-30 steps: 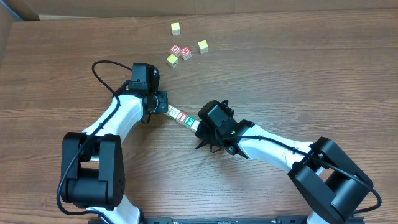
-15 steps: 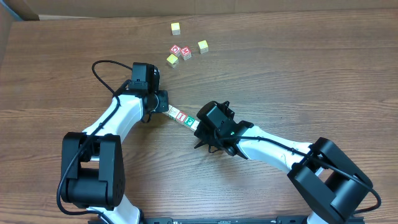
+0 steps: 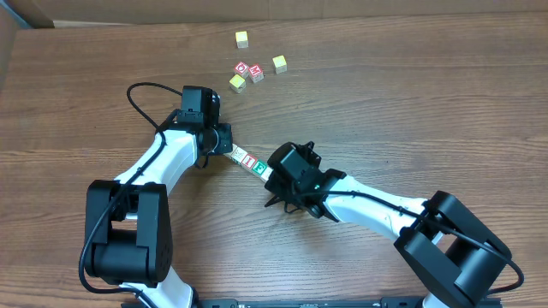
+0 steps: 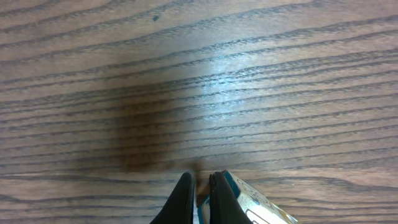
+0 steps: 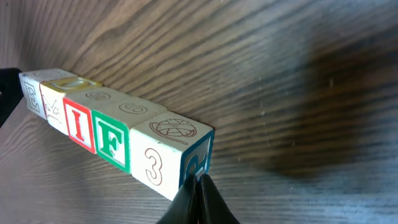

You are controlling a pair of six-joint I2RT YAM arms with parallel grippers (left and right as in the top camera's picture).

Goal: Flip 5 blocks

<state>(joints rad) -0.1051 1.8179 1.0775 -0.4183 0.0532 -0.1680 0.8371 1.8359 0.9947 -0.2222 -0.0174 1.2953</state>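
Several alphabet blocks [image 3: 248, 160] lie end to end in one short row on the wooden table. In the right wrist view the row [image 5: 111, 142] shows a red "I", a green "F" and a "3", with a blue-printed end face. My right gripper [image 5: 199, 183] is shut, its tips against that blue end face [image 5: 198, 158]. In the overhead view it [image 3: 269, 173] meets the row's lower right end. My left gripper [image 3: 227, 147] is at the upper left end. Seen from the left wrist it [image 4: 200, 186] is shut, with a blue-edged block [image 4: 255, 202] just right of its fingers.
At the far side lie three yellow-topped cubes [image 3: 242, 38], [image 3: 279, 63], [image 3: 237, 82] and two red-topped cubes [image 3: 242, 68], [image 3: 257, 74]. A black cable [image 3: 141, 92] loops beside the left arm. A cardboard edge [image 3: 26, 13] runs along the top left.
My right gripper has edged slightly left toward the row, nudging the row a touch. The left arm has not moved.
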